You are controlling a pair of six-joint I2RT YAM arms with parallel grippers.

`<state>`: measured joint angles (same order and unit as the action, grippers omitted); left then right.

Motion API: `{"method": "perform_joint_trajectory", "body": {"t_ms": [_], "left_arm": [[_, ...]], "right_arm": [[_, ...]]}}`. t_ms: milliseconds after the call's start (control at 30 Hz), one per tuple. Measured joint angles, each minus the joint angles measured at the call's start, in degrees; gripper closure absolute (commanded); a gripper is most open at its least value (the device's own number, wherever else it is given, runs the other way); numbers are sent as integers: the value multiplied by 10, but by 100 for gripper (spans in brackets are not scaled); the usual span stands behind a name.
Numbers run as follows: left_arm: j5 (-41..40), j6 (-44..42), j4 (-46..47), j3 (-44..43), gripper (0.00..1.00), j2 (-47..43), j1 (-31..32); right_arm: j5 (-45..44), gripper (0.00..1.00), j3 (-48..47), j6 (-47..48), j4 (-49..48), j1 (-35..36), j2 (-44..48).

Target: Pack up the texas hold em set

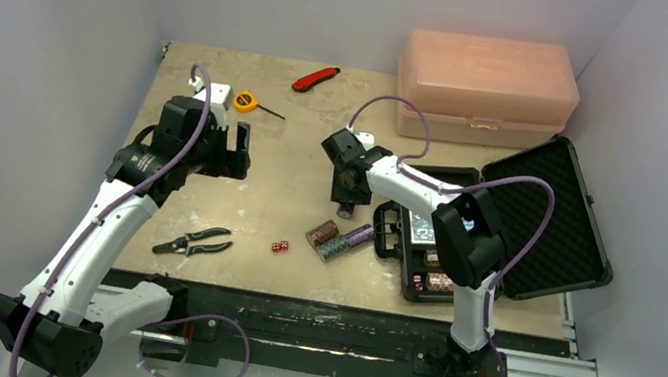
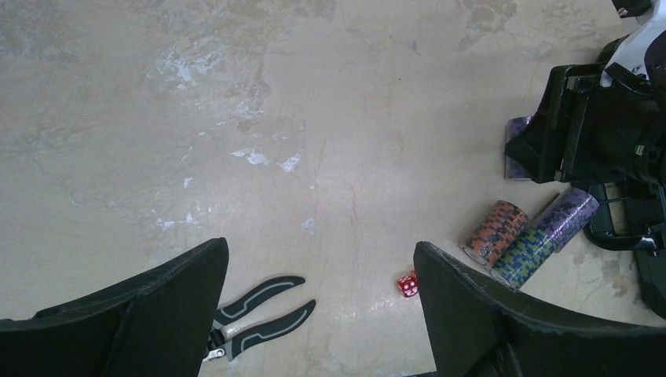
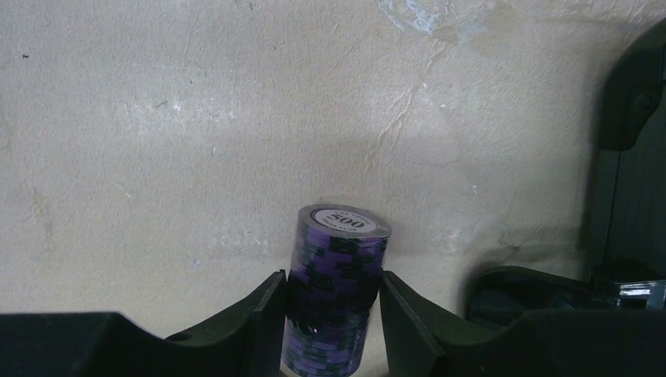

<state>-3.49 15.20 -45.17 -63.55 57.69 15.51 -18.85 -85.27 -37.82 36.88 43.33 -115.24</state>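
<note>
So the biggest piece, the open black case (image 1: 557, 224), sits at about 4 o'clock from your right gripper (image 3: 332, 294) in the top view. That arm is clearly the nearer one, and the carry goes that way. Its jaws look snug against both sides of a purple chip roll (image 3: 339, 267). The roll lies on its side between them with the "500" face toward the back and its long axis running across the fingers. Your left gripper (image 2: 320, 247) hangs wide open with nothing in it, well apart at 9 o'clock. Three loose chip rolls (image 2: 518, 239) lie at 6 o'clock from the right gripper, axes running roughly 2 to 8 o'clock, with the red dice (image 2: 407, 284) just beside them. Heads up: the held roll's near end is cut off, so I can't tell if it's off the table, and the forearm hides most of the case's slots.
</note>
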Motion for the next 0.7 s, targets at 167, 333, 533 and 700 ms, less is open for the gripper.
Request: {"method": "perform_joint_trajectory", "body": {"t_ms": [167, 333, 533, 700], "left_arm": [[0, 0, 0, 0, 12, 1, 0], [0, 0, 0, 0, 12, 2, 0], [0, 0, -2, 0, 12, 4, 0], [0, 0, -3, 0, 12, 5, 0]], "right_arm": [[5, 62, 0, 22, -9, 0, 0], [5, 54, 2, 58, -21, 2, 0], [3, 41, 4, 79, -26, 3, 0], [3, 44, 4, 80, -26, 4, 0]]}}
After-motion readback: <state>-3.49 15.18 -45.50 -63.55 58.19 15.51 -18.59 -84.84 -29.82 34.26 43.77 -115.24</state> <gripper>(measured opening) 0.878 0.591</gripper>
